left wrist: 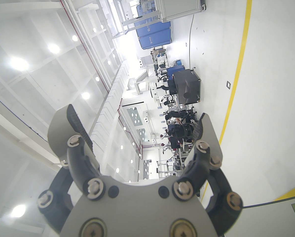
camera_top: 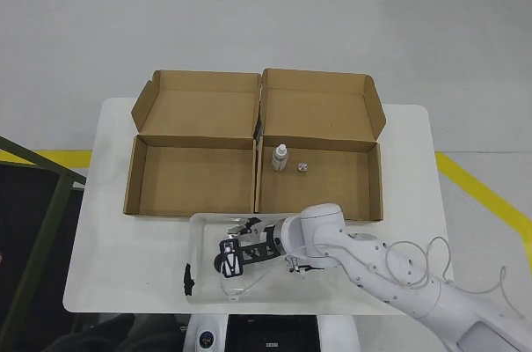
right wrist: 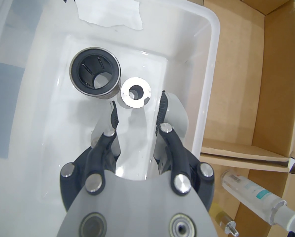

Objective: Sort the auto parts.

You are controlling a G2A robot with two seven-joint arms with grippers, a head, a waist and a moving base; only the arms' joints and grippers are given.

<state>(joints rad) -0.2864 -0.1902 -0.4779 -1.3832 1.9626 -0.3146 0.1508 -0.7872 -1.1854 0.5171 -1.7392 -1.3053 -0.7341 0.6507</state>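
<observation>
The right gripper (right wrist: 138, 101) stands inside the clear bin (right wrist: 212, 57), with its jaws moderately wide and nothing gripped. The silver sleeve (right wrist: 135, 92) stands upright right at its fingertips, partly in the gap between them, and it seems to touch neither finger. Just beside the sleeve, on the side away from the boxes, stands the black-lined bearing (right wrist: 95, 75), also with its hole up. I cannot tell whether the two parts touch.

So in the bin there are two parts, one small sleeve and one bigger bearing. In the top view the right gripper's fingers are in the left part of the bin (camera_top: 193, 255).

The finger on the side of the boxes is near the bin's wall. The other finger is close to the bearing. Toward the bin's far end there is more free floor.

Behind the bin are two open cardboard boxes, the left box (camera_top: 195, 180) and the right box (camera_top: 336, 189), side by side on the white table (camera_top: 107, 255). The right box holds one bottle (camera_top: 280, 158) and one small metal piece (camera_top: 304, 165), near each other.

The left gripper (left wrist: 137, 114) is wide apart, holds nothing and points up into the hall.
</observation>
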